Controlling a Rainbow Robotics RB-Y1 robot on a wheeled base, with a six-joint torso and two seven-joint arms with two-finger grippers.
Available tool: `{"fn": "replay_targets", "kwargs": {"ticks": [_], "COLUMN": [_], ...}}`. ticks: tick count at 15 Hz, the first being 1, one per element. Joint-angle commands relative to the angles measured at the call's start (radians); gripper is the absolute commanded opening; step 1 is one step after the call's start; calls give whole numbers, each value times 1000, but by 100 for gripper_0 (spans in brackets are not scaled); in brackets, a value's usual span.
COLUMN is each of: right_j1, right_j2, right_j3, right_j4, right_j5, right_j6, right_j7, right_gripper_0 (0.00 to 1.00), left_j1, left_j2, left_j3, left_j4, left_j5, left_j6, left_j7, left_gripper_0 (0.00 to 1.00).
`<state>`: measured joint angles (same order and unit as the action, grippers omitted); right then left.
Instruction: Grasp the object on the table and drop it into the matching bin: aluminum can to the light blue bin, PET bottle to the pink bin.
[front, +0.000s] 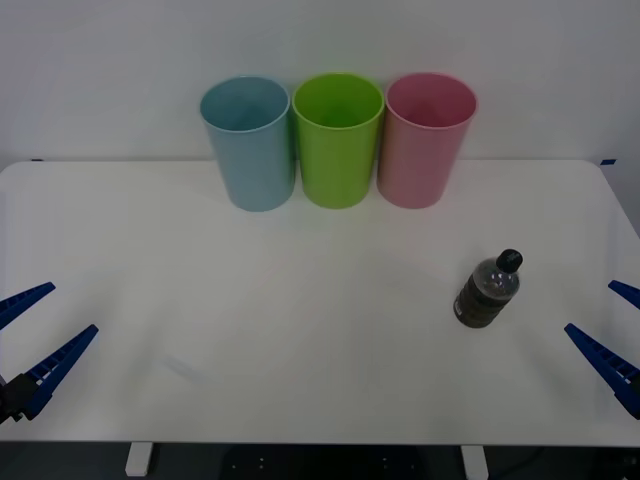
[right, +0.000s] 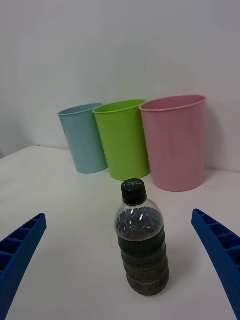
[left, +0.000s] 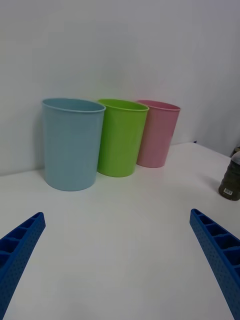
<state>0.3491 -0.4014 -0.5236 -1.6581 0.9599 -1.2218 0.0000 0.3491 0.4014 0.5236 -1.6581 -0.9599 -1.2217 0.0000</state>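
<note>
PET bottle (front: 488, 290) upright, right of frame centre; right gripper (front: 612, 330) spread, cut off lower right; left gripper (front: 35, 335) spread, cut off lower left.

Bare table (front: 300, 330) around PET bottle (front: 487, 290); bins well behind.

Three bins stand in a row at the back of the table (front: 300, 300), against the wall, touching or nearly so: the light blue bin (front: 248, 142) on the left, the green bin (front: 337, 138) in the middle, the pink bin (front: 428, 138) on the right. The bottle (front: 488, 290) stands upright on the table, well in front of the pink bin and to its right, about halfway between the table's middle and its right edge.
</note>
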Motion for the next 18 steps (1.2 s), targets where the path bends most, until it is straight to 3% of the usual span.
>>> {"fn": "replay_targets", "kwargs": {"ticks": [1,10,14,18], "right_j1": [0,44,65,73], "right_j2": [0,3,4,4], "right_j3": [0,30,71,119], "right_j4": [0,-5,-5,-5], "right_j5": [0,16,43,56], "right_j6": [0,39,120,191], "right_j7": [0,28,201,276], "right_gripper_0": [100,100,100,100], "left_j1": [0,0,0,0], "left_j2": [0,0,0,0], "left_j3": [0,0,0,0], "left_j4": [0,0,0,0], "left_j5": [0,0,0,0], "left_j6": [0,0,0,0], "left_j7": [0,0,0,0], "left_gripper_0": [100,100,100,100]}}
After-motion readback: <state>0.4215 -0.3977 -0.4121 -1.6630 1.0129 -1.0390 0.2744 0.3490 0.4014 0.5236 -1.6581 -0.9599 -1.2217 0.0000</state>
